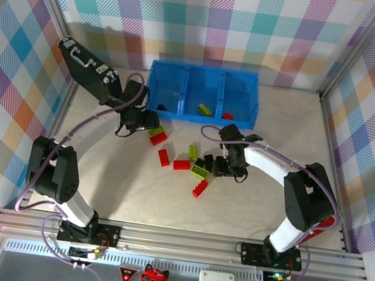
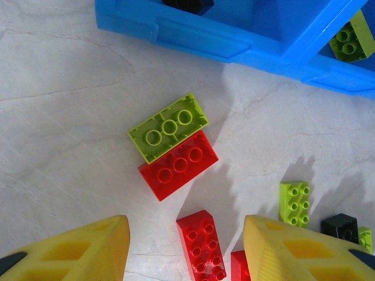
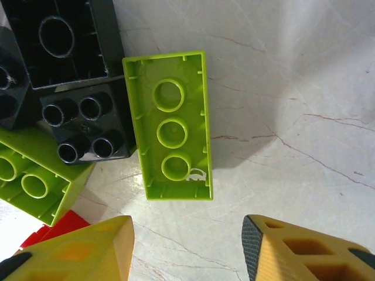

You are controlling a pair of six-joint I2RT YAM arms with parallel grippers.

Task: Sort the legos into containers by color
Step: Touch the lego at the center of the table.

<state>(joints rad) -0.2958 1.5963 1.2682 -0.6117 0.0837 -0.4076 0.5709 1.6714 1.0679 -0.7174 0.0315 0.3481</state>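
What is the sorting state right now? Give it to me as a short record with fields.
tray: blue, three joined compartments
left compartment: black lego
middle compartment: lime lego
right compartment: red lego
loose legos: red, lime and black, scattered in front of the tray
left tool: open, empty, over a loose red brick
right tool: open, empty, just short of an upturned lime brick
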